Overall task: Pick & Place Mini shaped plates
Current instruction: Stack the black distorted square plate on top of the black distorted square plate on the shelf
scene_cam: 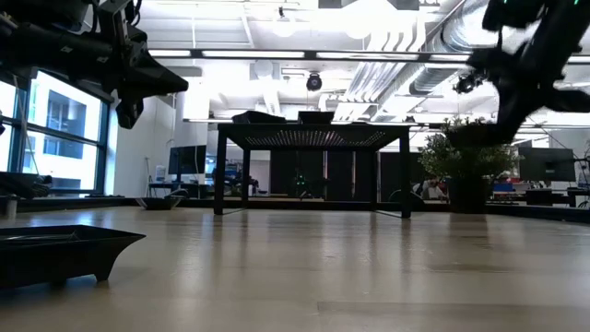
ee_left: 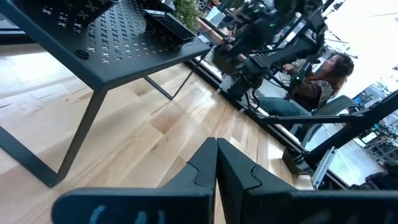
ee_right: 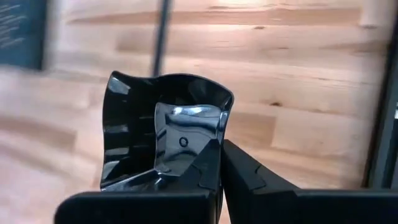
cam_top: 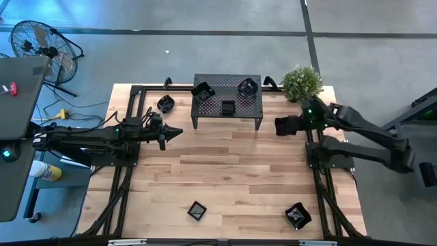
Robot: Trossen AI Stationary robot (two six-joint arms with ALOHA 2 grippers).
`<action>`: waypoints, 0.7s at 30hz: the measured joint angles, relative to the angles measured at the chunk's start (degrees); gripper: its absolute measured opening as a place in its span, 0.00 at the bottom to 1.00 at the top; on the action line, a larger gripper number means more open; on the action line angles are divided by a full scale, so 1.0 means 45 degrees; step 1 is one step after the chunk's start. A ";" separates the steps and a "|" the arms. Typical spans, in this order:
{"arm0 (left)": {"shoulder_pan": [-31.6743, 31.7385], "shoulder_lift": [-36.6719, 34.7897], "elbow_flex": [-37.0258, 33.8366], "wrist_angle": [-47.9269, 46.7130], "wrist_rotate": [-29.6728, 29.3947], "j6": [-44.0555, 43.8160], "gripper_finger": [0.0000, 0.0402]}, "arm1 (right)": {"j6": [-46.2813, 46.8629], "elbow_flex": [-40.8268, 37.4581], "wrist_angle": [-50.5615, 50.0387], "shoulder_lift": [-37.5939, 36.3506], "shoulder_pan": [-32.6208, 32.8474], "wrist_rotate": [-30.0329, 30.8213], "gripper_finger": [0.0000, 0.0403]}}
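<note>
Risk: right gripper (ee_right: 219, 163) is pinching a wavy plate (ee_right: 163, 134) by its rim only, jaws closed on the edge, holding it above the worktop (cam_top: 232, 178) right of the rack (cam_top: 227, 102). Glossy rim could be slipping or twisting out. Left gripper (ee_left: 216, 163) is idling left of the rack, jaws closed, empty.

Perforated rack (cam_top: 227, 102), potted plant (cam_top: 301, 81), floor fan (cam_top: 37, 42).
</note>
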 joint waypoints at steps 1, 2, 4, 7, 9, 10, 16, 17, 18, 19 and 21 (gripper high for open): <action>0.0000 0.0000 0.0000 -0.0009 0.0000 0.0035 0.00 | 0.0179 0.0316 -0.0188 0.0008 0.0574 0.0138 0.00; 0.0000 0.0000 0.0000 -0.0042 -0.0014 0.0035 0.00 | 0.0459 0.0588 -0.0336 0.0056 0.1195 0.0301 0.00; 0.0000 0.0000 0.0000 -0.0138 -0.0049 0.0039 0.00 | 0.1081 0.0938 -0.0409 0.0250 0.2526 0.0684 0.00; 0.0000 0.0000 0.0000 -0.0383 -0.0111 0.0042 0.00 | 0.2459 0.1048 -0.0296 0.0930 0.4686 0.1329 0.00; 0.0000 0.0005 0.0000 -0.0429 -0.0127 0.0047 0.00 | 0.3351 0.0971 0.0225 0.1607 0.6203 0.1565 0.00; 0.0000 0.0004 0.0000 -0.0417 -0.0127 0.0044 0.00 | 0.3753 0.0904 0.0652 0.2005 0.6970 0.1666 0.00; 0.0000 0.0000 0.0000 -0.0431 -0.0131 0.0035 0.00 | 0.5623 0.0791 0.4248 0.4980 1.0251 0.2735 0.00; 0.0000 0.0000 0.0000 -0.0459 -0.0131 0.0035 0.00 | 0.5697 0.0791 0.4915 0.5585 1.0470 0.2865 0.00; 0.0000 0.0000 0.0000 -0.0502 -0.0131 0.0035 0.00 | 0.5690 0.0791 0.5622 0.6188 1.0540 0.2880 0.00; 0.0000 0.0000 0.0000 -0.0565 -0.0131 0.0035 0.00 | 0.5591 0.0791 0.6336 0.6807 1.0531 0.2876 0.00; 0.0000 0.0002 0.0000 -0.0728 -0.0130 0.0035 0.00 | 0.5218 0.0791 0.7926 0.8106 1.0313 0.2843 0.00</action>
